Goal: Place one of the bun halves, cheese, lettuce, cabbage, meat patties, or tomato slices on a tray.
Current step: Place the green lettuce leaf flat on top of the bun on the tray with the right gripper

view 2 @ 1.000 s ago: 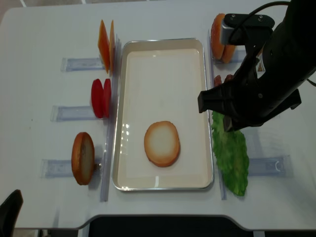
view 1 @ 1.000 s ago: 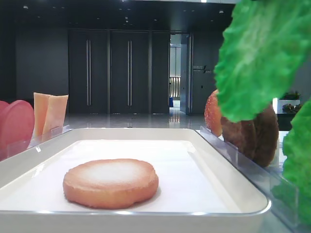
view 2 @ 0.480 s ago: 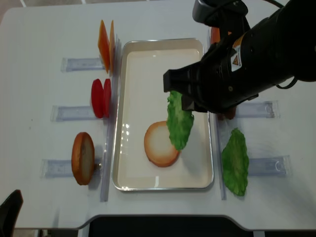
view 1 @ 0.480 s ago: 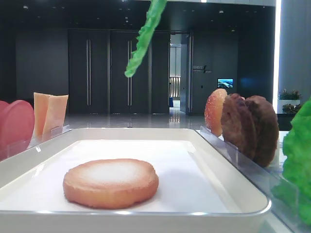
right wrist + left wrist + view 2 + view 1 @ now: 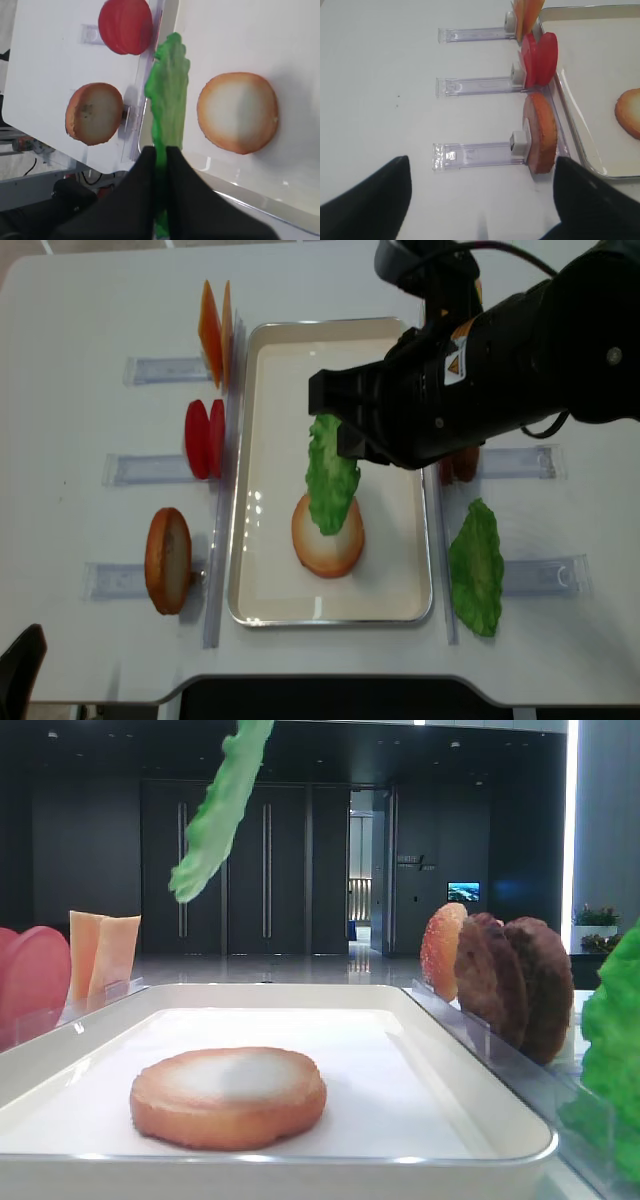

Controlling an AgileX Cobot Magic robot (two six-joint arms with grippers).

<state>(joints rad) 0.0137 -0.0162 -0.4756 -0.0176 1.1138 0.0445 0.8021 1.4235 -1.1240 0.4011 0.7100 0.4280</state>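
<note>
My right gripper [image 5: 160, 150] [image 5: 345, 435] is shut on the lettuce [image 5: 331, 485] [image 5: 169, 95] [image 5: 214, 825], a thin green ruffled leaf that hangs from its fingers. The leaf hovers over the white tray [image 5: 330, 324] [image 5: 300, 1158], its lower tip above a bun half [image 5: 330, 540] [image 5: 228, 1095] [image 5: 237, 112] lying pale face up on the tray. My left gripper [image 5: 480, 210] stands open over bare table, left of a second bun half [image 5: 540, 132] [image 5: 168, 560] upright in its holder.
Left of the tray stand tomato slices [image 5: 205, 438] [image 5: 539, 59] and cheese [image 5: 215, 330] [image 5: 102, 955] in clear holders. On its right are meat patties [image 5: 520, 985], a speckled bun [image 5: 440, 950] and a green ruffled leaf [image 5: 477, 565] [image 5: 615, 1060].
My right gripper has lifted the lettuce from the right-hand holder and carried it leftward over the tray, to above the bun half. The left gripper has not moved.
</note>
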